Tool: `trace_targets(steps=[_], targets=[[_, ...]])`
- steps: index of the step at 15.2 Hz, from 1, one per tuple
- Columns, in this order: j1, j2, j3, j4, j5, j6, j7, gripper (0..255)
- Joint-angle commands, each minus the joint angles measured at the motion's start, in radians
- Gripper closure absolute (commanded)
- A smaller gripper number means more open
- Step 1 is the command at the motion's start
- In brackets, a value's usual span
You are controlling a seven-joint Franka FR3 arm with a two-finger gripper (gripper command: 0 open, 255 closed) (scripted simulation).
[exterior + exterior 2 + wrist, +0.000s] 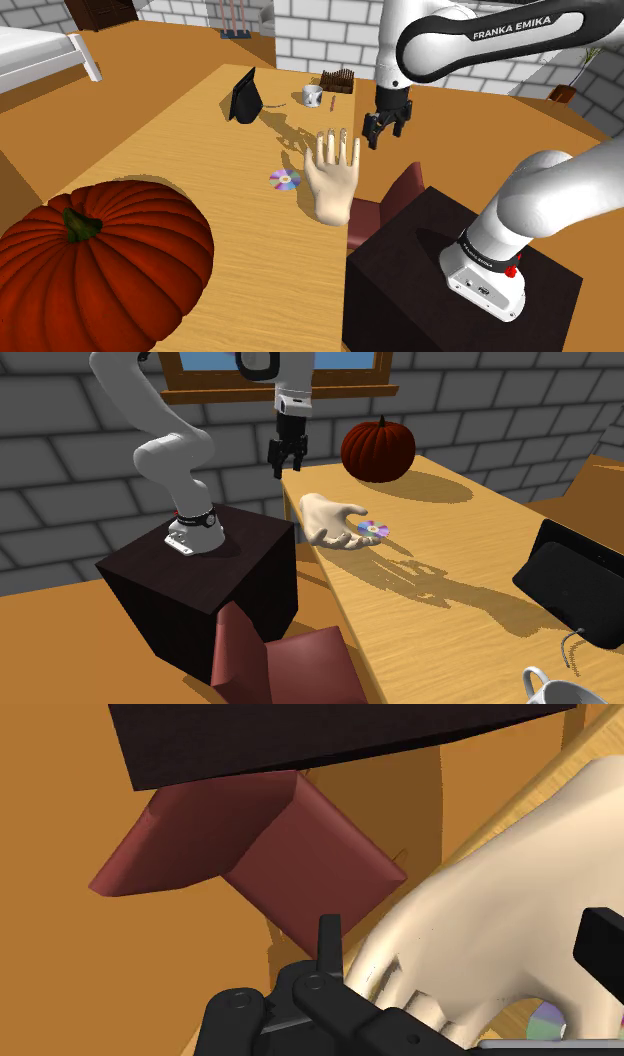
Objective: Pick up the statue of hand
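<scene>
You can read one piece of lettering: "FRANKA EMIKA" in white capitals. It runs along the dark curved band on the upper link of the white robot arm with dark joints, seen in the shoulder view. On the arm's white round base, small dark marks sit beside a red button, too small for you to read.

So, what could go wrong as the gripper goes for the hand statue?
The hand statue looks wide and rounded, so the open gripper may slip off it. It lies near the table edge, by the chair; a push could knock it off. The disc beside it might get dragged.
</scene>
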Motion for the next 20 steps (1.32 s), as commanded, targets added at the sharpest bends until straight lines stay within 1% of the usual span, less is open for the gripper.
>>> trace_targets(steps=[1,5,8,12,16,20], targets=[[0.005,0.057,0.033,0.003,0.006,0.087,0.043,0],[0.003,0.176,0.093,0.023,-0.009,0.245,0.128,0],[-0.007,0.275,0.139,0.054,-0.045,0.353,0.203,0],[-0.027,0.418,0.195,0.118,-0.134,0.477,0.325,0],[-0.038,0.569,0.233,0.209,-0.278,0.567,0.477,0],[-0.036,0.608,0.23,0.204,-0.319,0.607,0.513,0]])
